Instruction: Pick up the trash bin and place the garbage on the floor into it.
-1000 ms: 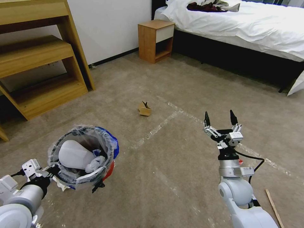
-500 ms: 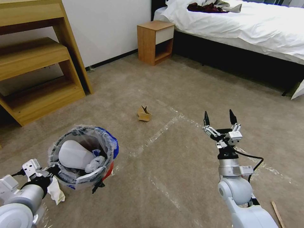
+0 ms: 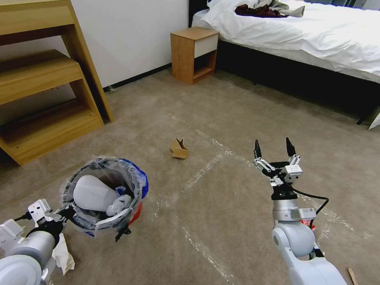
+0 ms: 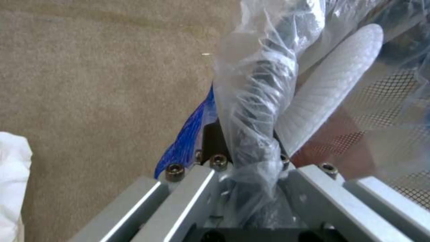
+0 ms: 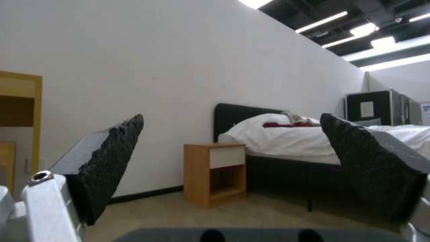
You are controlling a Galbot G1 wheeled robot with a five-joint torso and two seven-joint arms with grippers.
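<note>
the brown cardboard scrap [image 3: 180, 148] lay on the carpet [image 3: 221, 111], ahead of both arms and between them, beside the grid of clear tape strips [image 3: 206, 168]. from the right gripper [image 3: 274, 150] it sat forward and toward the robot's left; that gripper was held above the floor, jaws spread wide and pointing up, nothing between them. the left gripper [image 4: 244, 168] was clamped on the bagged rim of the mesh trash bin [image 3: 103, 192], carried low at the robot's left with a white slipper [image 3: 93, 193] and tissue wads [image 3: 118, 205] inside. by my reading the free right arm was the one to fetch the scrap, which had no clear long axis. a white tissue [image 3: 62, 255] lay under the left arm.
</note>
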